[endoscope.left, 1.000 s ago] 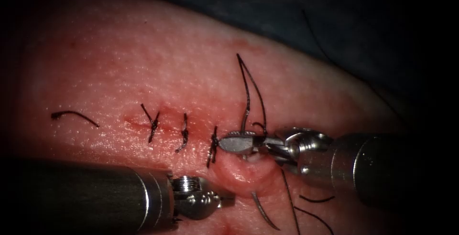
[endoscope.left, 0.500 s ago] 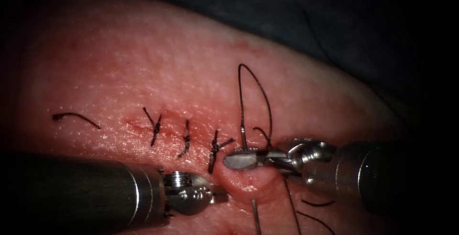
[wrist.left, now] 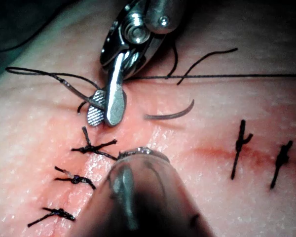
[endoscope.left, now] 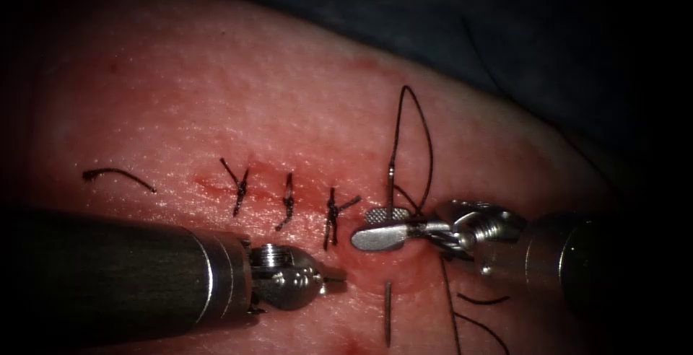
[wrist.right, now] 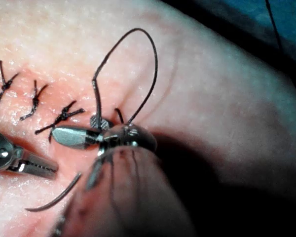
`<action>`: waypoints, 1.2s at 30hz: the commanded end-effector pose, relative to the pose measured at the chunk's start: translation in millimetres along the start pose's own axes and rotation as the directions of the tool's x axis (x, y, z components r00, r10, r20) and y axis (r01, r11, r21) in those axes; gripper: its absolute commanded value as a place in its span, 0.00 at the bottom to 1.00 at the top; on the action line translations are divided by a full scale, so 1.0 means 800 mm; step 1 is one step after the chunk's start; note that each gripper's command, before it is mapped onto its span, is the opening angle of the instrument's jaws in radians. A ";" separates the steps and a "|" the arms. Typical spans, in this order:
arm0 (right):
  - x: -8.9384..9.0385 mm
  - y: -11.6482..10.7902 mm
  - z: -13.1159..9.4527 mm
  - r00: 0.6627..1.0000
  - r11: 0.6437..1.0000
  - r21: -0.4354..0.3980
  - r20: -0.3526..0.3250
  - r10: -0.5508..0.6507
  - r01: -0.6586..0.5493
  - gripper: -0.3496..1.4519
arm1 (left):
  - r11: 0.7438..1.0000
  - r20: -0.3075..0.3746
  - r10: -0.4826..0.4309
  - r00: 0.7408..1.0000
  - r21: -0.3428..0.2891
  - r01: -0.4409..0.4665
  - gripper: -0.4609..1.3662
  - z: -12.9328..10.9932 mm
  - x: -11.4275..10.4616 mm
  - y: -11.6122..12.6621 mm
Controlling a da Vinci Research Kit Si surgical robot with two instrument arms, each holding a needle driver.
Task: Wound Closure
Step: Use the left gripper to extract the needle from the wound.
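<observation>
Right end effector [endoscope.left: 382, 226] is sitting at the right end of the stitch row, jaws parted, one flat jaw lying on the tissue [endoscope.left: 216, 110] and the serrated one just above it. The needle's tail end is standing up right at the serrated jaw; can't tell whether the jaws are actually pinching it.

The needle [endoscope.left: 388, 312] is sitting in the tissue: its tip end is sticking out below the right end effector, the tail end rising at the jaws, the middle buried. The left wrist view shows the exposed curve lying on the surface next to the right tool.

The thread [endoscope.left: 419, 131] is arching in a loop from the needle tail up and back down toward the right wrist, with more strands running off past the shaft.

Left end effector [endoscope.left: 328, 279] is hovering just left of the needle exit, looking closed and empty, touching neither needle nor thread.

Progress, my read: three knotted stitches [endoscope.left: 289, 202] are already holding the cut [endoscope.left: 209, 182] to the left; the fourth bite is in the tissue but not pulled through or tied. A cut end of thread [endoscope.left: 115, 176] is lying far left.
</observation>
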 end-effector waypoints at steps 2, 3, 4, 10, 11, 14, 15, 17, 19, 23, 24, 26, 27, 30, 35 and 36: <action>0.0002 0.0005 -0.0002 0.999 1.000 -0.025 -0.048 0.005 -0.006 0.85 | 1.000 0.000 0.010 1.000 -0.001 -0.010 0.22 0.0000 0.0000 0.0000; 0.0003 0.0007 -0.0004 0.998 0.999 -0.034 -0.065 0.004 -0.006 0.88 | 1.000 0.001 0.021 1.000 -0.002 -0.021 0.24 0.0000 0.0000 0.0000; 0.0004 0.0009 -0.0005 0.997 0.999 -0.047 -0.080 -0.004 0.000 0.89 | 0.999 0.001 0.033 0.999 -0.003 -0.033 0.24 0.0000 0.0000 0.0000; 0.0005 0.0023 -0.0022 0.981 0.988 -0.136 -0.167 -0.101 0.079 0.89 | 0.996 -0.045 0.085 0.995 -0.004 -0.085 0.31 0.0001 0.0002 -0.0001; 0.0007 0.0025 -0.0025 0.977 0.984 -0.143 -0.171 -0.126 0.102 0.88 | 0.996 -0.060 0.088 0.994 -0.008 -0.088 0.31 0.0002 0.0003 -0.0001; 0.0015 0.0031 -0.0037 0.965 0.972 -0.174 -0.179 -0.191 0.160 0.88 | 0.994 -0.136 0.091 0.987 -0.049 -0.099 0.33 0.0004 0.0006 -0.0003; 0.0018 0.0033 -0.0041 0.960 0.965 -0.185 -0.179 -0.217 0.184 0.88 | 0.993 -0.159 0.093 0.983 -0.059 -0.103 0.37 0.0005 0.0008 -0.0003; 0.0024 0.0037 -0.0050 0.946 0.950 -0.210 -0.179 -0.269 0.230 0.89 | 0.992 -0.206 0.085 0.975 -0.073 -0.102 0.42 0.0008 0.0011 -0.0004; 0.0030 0.0042 -0.0057 0.934 0.936 -0.234 -0.180 -0.309 0.265 0.89 | 0.992 -0.235 0.086 0.968 -0.070 -0.105 0.47 0.0010 0.0014 -0.0004; 0.0038 0.0053 -0.0072 0.925 0.925 -0.275 -0.200 -0.323 0.263 0.96 | 0.991 -0.291 0.105 0.951 -0.050 -0.125 0.35 0.0017 0.0022 -0.0003; 0.0038 0.0054 -0.0075 0.925 0.924 -0.282 -0.205 -0.321 0.259 0.97 | 0.991 -0.301 0.103 0.948 -0.056 -0.125 0.35 0.0017 0.0023 -0.0002; 0.0040 0.0055 -0.0078 0.924 0.922 -0.296 -0.214 -0.318 0.249 0.99 | 0.989 -0.317 0.106 0.942 -0.062 -0.132 0.40 0.0018 0.0025 -0.0002; 0.0041 0.0056 -0.0080 0.924 0.923 -0.297 -0.214 -0.316 0.247 0.99 | 0.989 -0.323 0.106 0.940 -0.061 -0.132 0.46 0.0019 0.0025 -0.0003; 0.0040 0.0054 -0.0086 0.929 0.929 -0.280 -0.208 -0.306 0.243 0.97 | 0.989 -0.334 0.110 0.936 -0.056 -0.136 0.52 0.0021 0.0028 -0.0004; 0.0038 0.0051 -0.0091 0.928 0.927 -0.275 -0.199 -0.316 0.257 0.95 | 0.987 -0.379 0.132 0.916 -0.031 -0.155 0.52 0.0027 0.0036 -0.0006; 0.0037 0.0051 -0.0093 0.927 0.925 -0.274 -0.196 -0.321 0.263 0.95 | 0.986 -0.397 0.141 0.907 -0.020 -0.163 0.55 0.0029 0.0038 -0.0007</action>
